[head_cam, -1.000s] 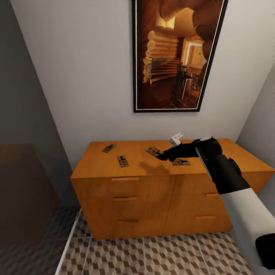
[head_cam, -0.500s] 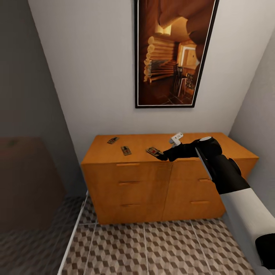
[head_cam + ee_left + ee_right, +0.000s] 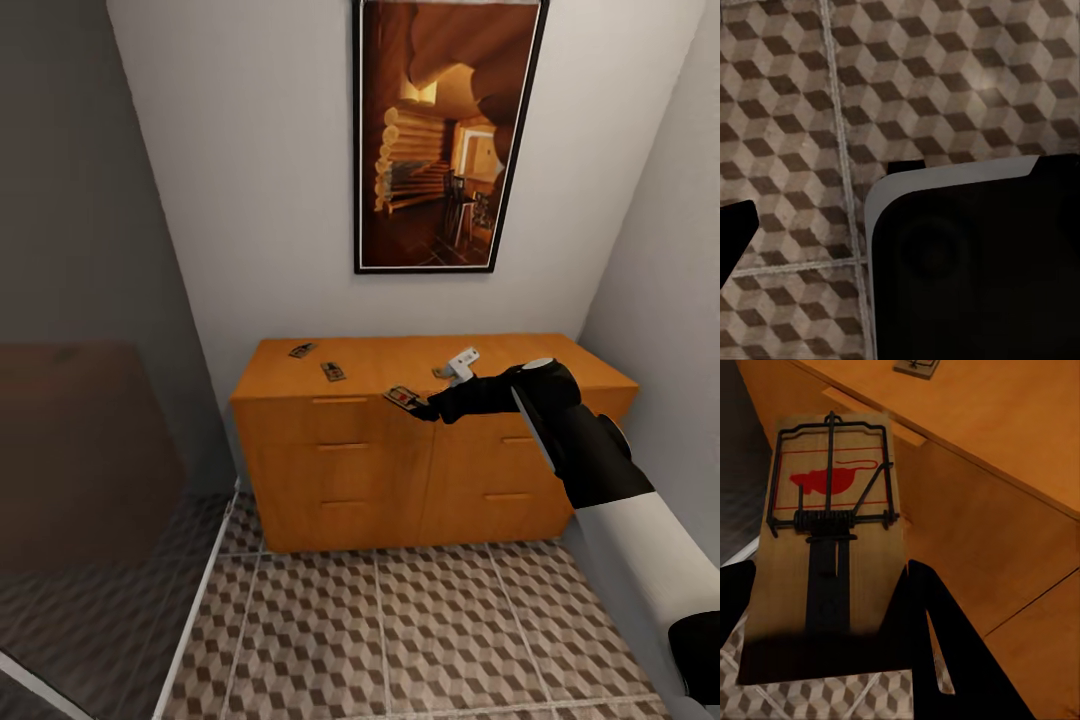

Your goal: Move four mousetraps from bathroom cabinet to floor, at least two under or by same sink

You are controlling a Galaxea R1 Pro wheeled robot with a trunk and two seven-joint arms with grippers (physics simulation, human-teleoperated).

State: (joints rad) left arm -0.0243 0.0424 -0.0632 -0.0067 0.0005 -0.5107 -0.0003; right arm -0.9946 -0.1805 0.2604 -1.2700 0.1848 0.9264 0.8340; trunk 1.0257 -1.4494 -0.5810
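My right gripper (image 3: 424, 408) is shut on one mousetrap (image 3: 401, 398) and holds it in the air just in front of the cabinet's (image 3: 340, 480) top front edge. In the right wrist view this mousetrap (image 3: 832, 540) lies flat between the dark fingers (image 3: 945, 645), red mark up. Two more mousetraps (image 3: 302, 350) (image 3: 333, 371) lie on the cabinet top at the left; a third (image 3: 442, 372) peeks out behind my wrist. Another mousetrap (image 3: 916, 366) shows on the cabinet top (image 3: 1005, 427). My left gripper hangs over the bathroom floor (image 3: 945, 82), one dark finger (image 3: 735, 229) showing, nothing held.
A large framed picture (image 3: 440, 130) hangs on the wall above the cabinet. Cube-patterned bathroom floor (image 3: 400, 630) stretches in front of it. A dark shower area (image 3: 90, 450) with a pale floor strip (image 3: 200, 600) lies at the left. A wall (image 3: 660, 250) closes the right side.
The whole view has backed away from the cabinet, which now looks smaller and farther. The held mousetrap has come off the cabinet top with my right gripper and now hangs before its front edge.
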